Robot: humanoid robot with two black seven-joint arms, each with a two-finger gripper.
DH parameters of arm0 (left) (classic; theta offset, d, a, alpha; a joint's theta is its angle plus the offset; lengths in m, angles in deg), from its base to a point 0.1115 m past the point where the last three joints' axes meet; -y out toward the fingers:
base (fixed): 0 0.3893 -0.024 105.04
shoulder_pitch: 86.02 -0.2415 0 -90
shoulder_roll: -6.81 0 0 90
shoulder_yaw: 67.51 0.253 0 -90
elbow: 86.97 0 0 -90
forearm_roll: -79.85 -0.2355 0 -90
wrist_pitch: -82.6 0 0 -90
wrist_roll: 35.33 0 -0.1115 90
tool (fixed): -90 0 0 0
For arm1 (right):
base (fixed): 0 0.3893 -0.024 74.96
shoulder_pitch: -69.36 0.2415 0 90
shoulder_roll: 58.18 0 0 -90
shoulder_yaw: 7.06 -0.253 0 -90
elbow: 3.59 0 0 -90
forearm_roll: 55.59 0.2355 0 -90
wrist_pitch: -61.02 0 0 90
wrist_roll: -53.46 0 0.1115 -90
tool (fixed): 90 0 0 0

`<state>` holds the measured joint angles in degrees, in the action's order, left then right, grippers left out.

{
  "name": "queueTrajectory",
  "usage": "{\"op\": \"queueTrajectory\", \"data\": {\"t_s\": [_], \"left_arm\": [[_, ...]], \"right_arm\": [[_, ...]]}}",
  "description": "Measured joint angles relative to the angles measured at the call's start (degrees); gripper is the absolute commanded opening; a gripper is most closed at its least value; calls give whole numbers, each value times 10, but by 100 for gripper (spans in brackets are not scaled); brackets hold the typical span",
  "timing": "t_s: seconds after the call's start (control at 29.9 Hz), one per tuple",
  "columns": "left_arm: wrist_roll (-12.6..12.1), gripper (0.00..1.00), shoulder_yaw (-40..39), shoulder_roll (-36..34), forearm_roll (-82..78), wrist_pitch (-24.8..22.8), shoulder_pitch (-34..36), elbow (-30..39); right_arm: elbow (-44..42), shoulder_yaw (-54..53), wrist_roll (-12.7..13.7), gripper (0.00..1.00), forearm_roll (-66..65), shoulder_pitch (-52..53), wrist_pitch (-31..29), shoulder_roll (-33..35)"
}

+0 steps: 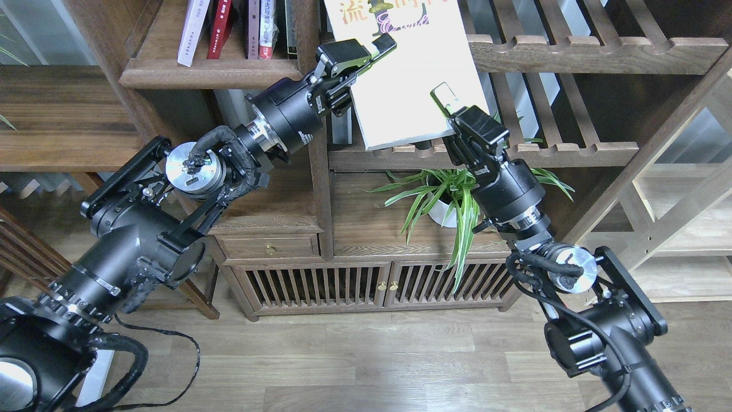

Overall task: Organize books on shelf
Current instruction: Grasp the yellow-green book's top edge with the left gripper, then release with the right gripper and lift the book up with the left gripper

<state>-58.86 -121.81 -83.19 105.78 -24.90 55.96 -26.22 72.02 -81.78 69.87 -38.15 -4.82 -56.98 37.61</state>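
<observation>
— The left gripper point(366, 57): what has it got?
— Its two fingers are clamped on the left edge of the large cream-white book point(412, 86), one finger lying across the cover, the other beneath. The book hangs tilted, its lower corner over the scalloped front rail of the slatted rack point(486, 151), its title end cut off by the top of the view.

— And the right gripper point(452, 111)?
— It reaches up from the right to the book's lower edge, one pale-padded finger showing against the cover. Whether it pinches the book or merely touches it, I cannot tell.

— Where is the shelf?
— Far left: the dark-brown shelf point(206, 74) with the rounded front edge, beyond the left arm. A white book point(193, 28), a red book point(218, 26) and more spines stand upright on it, close together.

— Anything below?
— A potted plant point(446, 200) sits under the rack, just left of the right arm, above a cabinet point(343, 283) with slatted doors.
</observation>
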Motion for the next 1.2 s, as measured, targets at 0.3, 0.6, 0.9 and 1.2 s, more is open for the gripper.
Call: {"op": "queueTrajectory", "data": {"t_s": [0.3,0.6,0.9,1.2], "left_arm": [[4,3,3,0,-1,0,0,1],[6,3,6,0,-4,3,0,-1],[6,4,6,0,-7,2,1,-1],[1,5,7,0,-33,-9,2,11]], "right_arm": [[-1,-5,0,22,0,0,0,0],[-1,-12,-1,49,-15,0,0,2],[-2,-19,-1,58,-32,-2,0,5],[-21,-67,-1,76,-34,-13,0,14]]}}
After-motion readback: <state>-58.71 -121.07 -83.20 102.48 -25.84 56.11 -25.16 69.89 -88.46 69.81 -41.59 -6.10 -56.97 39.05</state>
